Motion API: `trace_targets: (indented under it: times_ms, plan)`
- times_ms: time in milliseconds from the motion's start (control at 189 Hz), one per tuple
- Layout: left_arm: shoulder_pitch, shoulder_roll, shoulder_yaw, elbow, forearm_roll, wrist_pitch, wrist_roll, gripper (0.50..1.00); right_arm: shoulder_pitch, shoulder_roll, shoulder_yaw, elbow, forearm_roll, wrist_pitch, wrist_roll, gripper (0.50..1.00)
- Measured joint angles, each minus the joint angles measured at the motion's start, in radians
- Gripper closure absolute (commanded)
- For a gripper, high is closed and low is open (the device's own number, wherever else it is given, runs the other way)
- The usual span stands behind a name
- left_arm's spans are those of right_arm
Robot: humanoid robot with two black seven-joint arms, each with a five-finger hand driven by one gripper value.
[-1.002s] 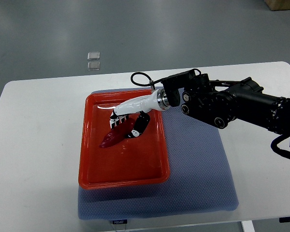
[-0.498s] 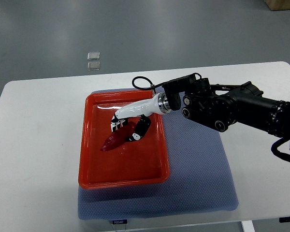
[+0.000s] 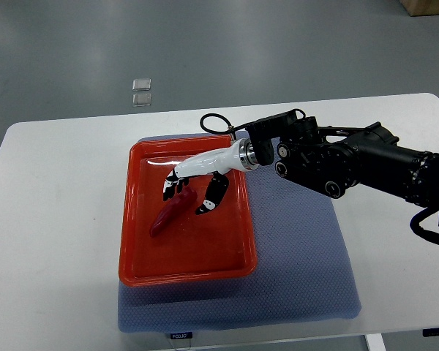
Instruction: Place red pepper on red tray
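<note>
Since the earlier frames, my right hand [image 3: 192, 191] has opened and the red pepper [image 3: 171, 212] has dropped free, now lying flat on the floor of the red tray [image 3: 238, 219] with its tip a little lower and further left than before. From my seat I see the hand's white shell and black finger segments spread apart, holding nothing; the fingers [image 3: 173, 186] hang right over the pepper's upper end, and I cannot tell whether they still brush it. The thumb [image 3: 211, 199] stands apart to the right of the pepper.

The pepper is long, slim and glossy dark red, tapering toward the lower left, lying diagonally in the tray's middle-left part. The tray is a shallow rectangle of shiny red plastic with rounded corners and a raised rim. It rests partly on a blue-grey mat [image 3: 300, 270] with a fine dimpled weave, which lies on the smooth white table [image 3: 51, 241]. My black right arm [image 3: 351, 164] reaches in from the right edge.
</note>
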Motion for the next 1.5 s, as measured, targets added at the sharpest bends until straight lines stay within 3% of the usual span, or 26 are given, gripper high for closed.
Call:
trace_targets:
  times_ms: [472,742,986,1373,1501]
  plan:
    - [0.0,0.0,0.0,0.0,0.0,0.0,0.0,0.5,0.002,-0.003,0.167,-0.01,0.135,-0.009,-0.036,0.715]
    - [0.0,0.0,0.0,0.0,0.0,0.0,0.0,0.5,-0.068,-0.132,0.296,-0.028,0.262,-0.05,-0.122,0.715]
    - [0.0,0.0,0.0,0.0,0.0,0.0,0.0,0.5,-0.142,-0.212,0.354,-0.113,0.422,-0.136,-0.145,0.718]
    - [0.0,0.0,0.0,0.0,0.0,0.0,0.0,0.5,-0.2,-0.22,0.356,-0.312,0.905,-0.25,-0.146,0.715]
    - [0.0,0.0,0.0,0.0,0.0,0.0,0.0,0.5,-0.211,-0.22,0.355,-0.347,1.025,-0.252,-0.146,0.638]
